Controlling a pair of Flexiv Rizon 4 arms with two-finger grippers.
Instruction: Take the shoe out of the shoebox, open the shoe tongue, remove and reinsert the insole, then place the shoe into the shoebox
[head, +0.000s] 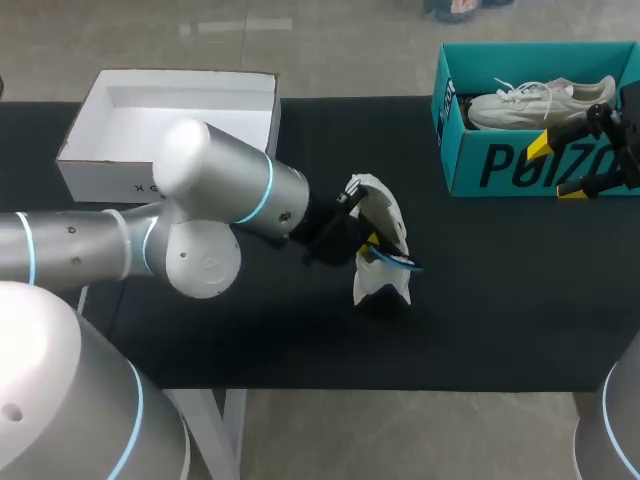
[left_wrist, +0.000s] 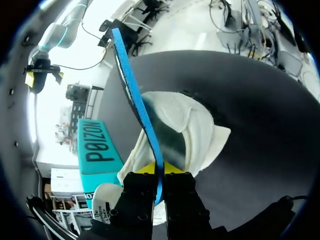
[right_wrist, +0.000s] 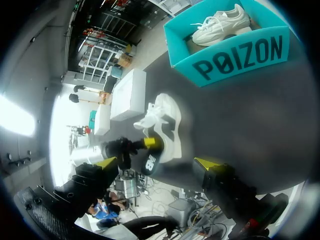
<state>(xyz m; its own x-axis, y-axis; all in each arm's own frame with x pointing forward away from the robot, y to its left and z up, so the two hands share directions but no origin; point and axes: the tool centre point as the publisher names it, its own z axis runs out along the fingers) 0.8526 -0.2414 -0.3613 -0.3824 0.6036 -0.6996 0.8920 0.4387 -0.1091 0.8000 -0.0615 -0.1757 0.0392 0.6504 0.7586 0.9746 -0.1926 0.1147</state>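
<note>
— Left side, status?
— I find my left gripper (left_wrist: 159, 169) pinched tight on the blue insole (left_wrist: 137, 95), held edge-on just over the white shoe (head: 385, 225) at mid-table (head: 500, 300).
— And the right?
— My right gripper (right_wrist: 155, 163) is spread wide, holding nothing, beside the teal shoebox (head: 520, 165). A second shoe (head: 540, 100) lies inside it.

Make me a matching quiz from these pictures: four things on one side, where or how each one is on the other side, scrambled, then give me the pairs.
Things
1. blue insole
2. white box
3. teal shoebox
4. right gripper

Places and states
A. open, nothing between its fingers
B. holds a white sneaker
C. pinched in the left gripper
D. at the table's far left corner

Pairs: 1-C, 2-D, 3-B, 4-A
</note>
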